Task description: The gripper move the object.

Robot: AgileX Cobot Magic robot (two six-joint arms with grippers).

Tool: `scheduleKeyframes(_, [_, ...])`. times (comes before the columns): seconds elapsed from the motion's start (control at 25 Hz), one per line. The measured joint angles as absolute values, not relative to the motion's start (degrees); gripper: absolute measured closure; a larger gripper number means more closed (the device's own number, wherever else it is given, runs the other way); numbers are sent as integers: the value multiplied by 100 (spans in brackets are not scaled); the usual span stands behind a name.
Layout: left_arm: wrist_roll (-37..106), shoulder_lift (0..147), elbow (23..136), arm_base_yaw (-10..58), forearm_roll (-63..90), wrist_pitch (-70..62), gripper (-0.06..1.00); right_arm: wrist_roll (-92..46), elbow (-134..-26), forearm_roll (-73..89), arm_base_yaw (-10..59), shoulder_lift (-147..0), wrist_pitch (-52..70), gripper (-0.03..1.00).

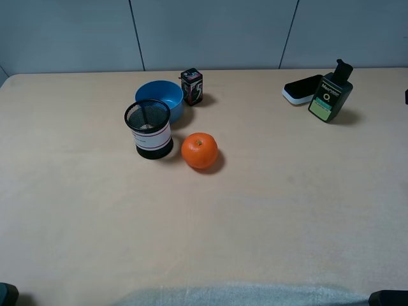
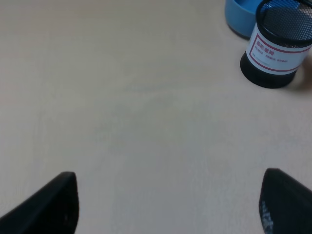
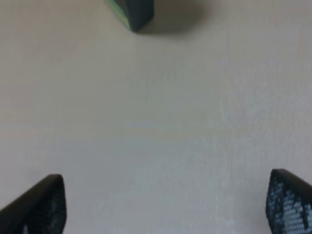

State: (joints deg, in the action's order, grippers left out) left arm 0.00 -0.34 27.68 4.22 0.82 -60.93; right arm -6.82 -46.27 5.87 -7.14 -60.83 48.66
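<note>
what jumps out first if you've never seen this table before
The bright orange mandarin stands out most, sitting alone on the pale table just right of the black mesh pen cup. Behind the cup is a blue bowl with a small dark box beside it. Far right at the back, a dark green bottle stands next to a black and white eraser-like block.

You are looking at an office-like test bench: a pale wooden table [image 1: 287, 210], grey wall panels [image 1: 210, 32], a mesh pen holder [image 1: 148, 129].
</note>
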Motion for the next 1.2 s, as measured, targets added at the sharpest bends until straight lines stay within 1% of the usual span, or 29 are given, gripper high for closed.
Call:
scheduleKeyframes(0.32, [0,-34,2768,422,82,-6093,19,-861,-3475,587,-714,-4730,4372,35])
scheduleKeyframes(0.6, [0,-34,2768,422,82,-6093,19,-887,-2661,587,-376,-3610,4280,35])
scheduleKeyframes(0.8, [0,-34,2768,422,82,-6093,19,-869,-2591,608,-317,-3056,4168,35])
scheduleKeyframes(1.2, [0,-34,2768,422,82,-6093,19,-628,-2591,608,-317,-2744,4190,35])
